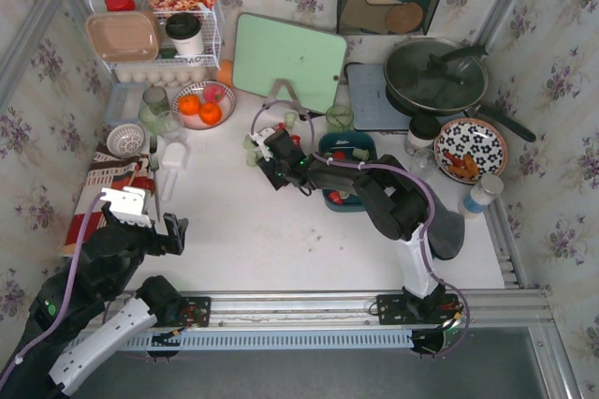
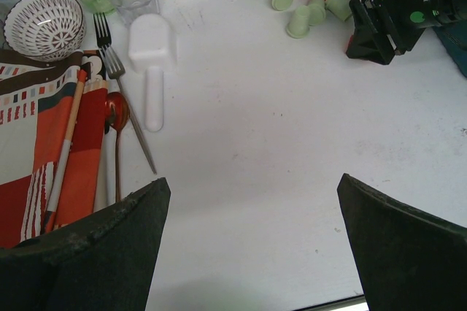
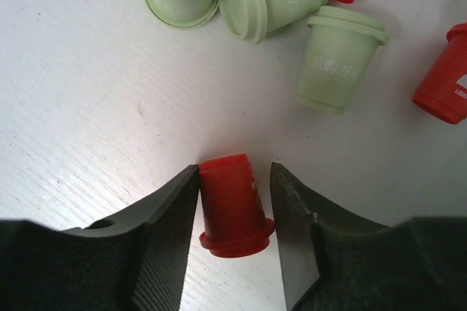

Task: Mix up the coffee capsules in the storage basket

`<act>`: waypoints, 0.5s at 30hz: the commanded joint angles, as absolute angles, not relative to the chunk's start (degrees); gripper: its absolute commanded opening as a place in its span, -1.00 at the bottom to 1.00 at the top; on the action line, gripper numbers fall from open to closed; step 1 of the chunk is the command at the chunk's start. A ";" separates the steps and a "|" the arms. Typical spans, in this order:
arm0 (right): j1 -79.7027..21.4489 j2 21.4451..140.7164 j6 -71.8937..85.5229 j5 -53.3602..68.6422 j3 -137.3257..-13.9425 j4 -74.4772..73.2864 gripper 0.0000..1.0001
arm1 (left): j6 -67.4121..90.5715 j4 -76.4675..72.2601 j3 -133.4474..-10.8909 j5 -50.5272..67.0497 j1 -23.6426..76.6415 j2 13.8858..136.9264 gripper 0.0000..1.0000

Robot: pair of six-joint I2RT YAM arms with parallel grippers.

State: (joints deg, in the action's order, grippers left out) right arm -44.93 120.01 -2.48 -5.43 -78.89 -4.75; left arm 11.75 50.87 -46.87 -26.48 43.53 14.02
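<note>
Top view: right gripper (image 1: 265, 151) sits among loose coffee capsules (image 1: 253, 141), left of storage basket (image 1: 325, 148).
Left wrist: left gripper (image 2: 252, 187) gapes wide, empty.
Right wrist: fingers (image 3: 171, 201) flank red capsule (image 3: 230, 205); cannot tell whether clamped. Tapered wall may squirt free in transit.

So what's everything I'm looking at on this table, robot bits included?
storage basket: one, dark teal, under the right arm
coffee capsules: several, red and pale green, loose beside it; a few in the storage basket
oranges: two, orange, in a bowl back left
cutting board: one, pale green, back centre
pan: one, dark, lidded, back right
plate: one, flower-patterned, right
wire rack: one, white, back left
left gripper: one, black, open, over the table
right gripper: one, black, jaws either side of a red capsule; grip unclear
</note>
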 commanded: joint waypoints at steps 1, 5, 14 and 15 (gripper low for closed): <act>-44.91 119.86 -2.26 -5.05 -78.04 -3.99 -0.10 | 11.34 49.96 -46.88 -26.37 43.49 13.96 0.99; -44.91 118.79 -1.73 -5.56 -77.40 -3.39 -0.41 | 11.28 50.01 -46.93 -26.37 43.42 14.09 0.98; -44.91 111.09 0.27 -10.37 -73.31 1.65 -0.68 | 11.32 49.99 -46.89 -26.37 43.40 14.15 0.99; -44.91 109.93 0.39 -11.91 -72.52 2.39 -0.68 | 11.34 50.00 -46.92 -26.41 43.36 14.15 0.98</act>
